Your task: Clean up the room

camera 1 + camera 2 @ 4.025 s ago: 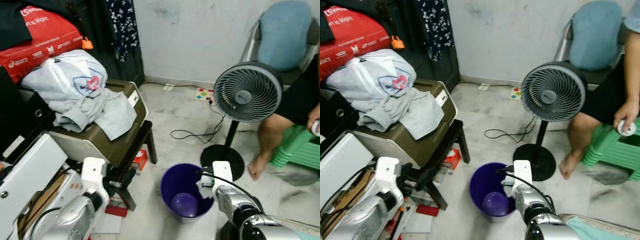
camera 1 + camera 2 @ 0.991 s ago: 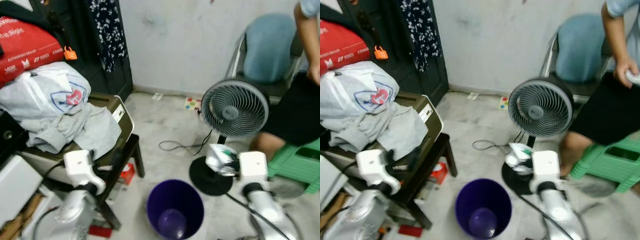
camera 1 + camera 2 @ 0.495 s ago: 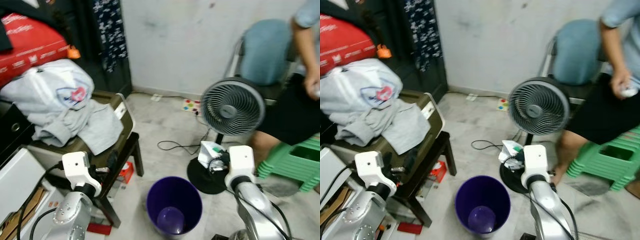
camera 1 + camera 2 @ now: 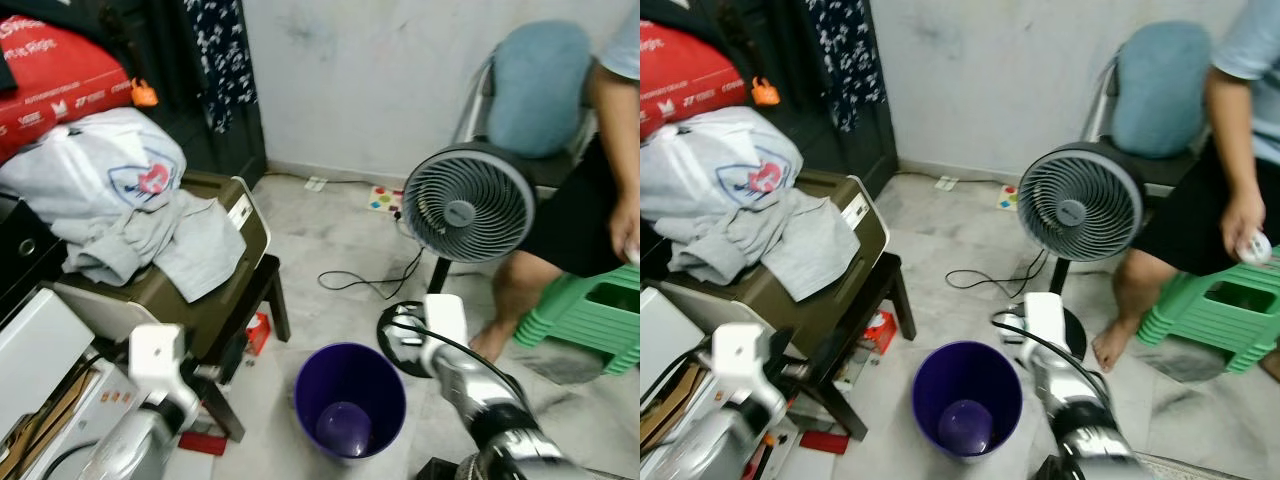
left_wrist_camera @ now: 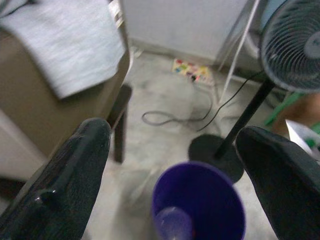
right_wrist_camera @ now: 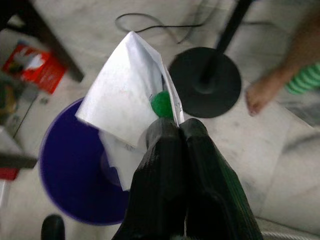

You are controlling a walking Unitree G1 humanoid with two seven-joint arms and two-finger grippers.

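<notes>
1. White crumpled paper scrap w/ a green spot (image 6: pixel 131 95): pinched at one edge btwn the right gripper (image 6: pixel 176 127) fingers, which are pressed together on it, so it hangs free over the rim of the round purple plastic bin (image 4: pixel 350 398).
2. Bin sits on the floor btwn the dark bench legs and the black round base of the grey standing fan (image 4: pixel 468 202), prob. as the drop target.
3. Left gripper (image 5: pixel 175 165) has fingers spread wide, nothing held, aimed toward the bin.
4. Person on the green plastic stool (image 4: pixel 588 320), well apart.

Purple bin (image 4: pixel 350 400), white-and-green paper (image 6: pixel 131 97), grey fan (image 4: pixel 467 202), green stool (image 4: pixel 590 320).
</notes>
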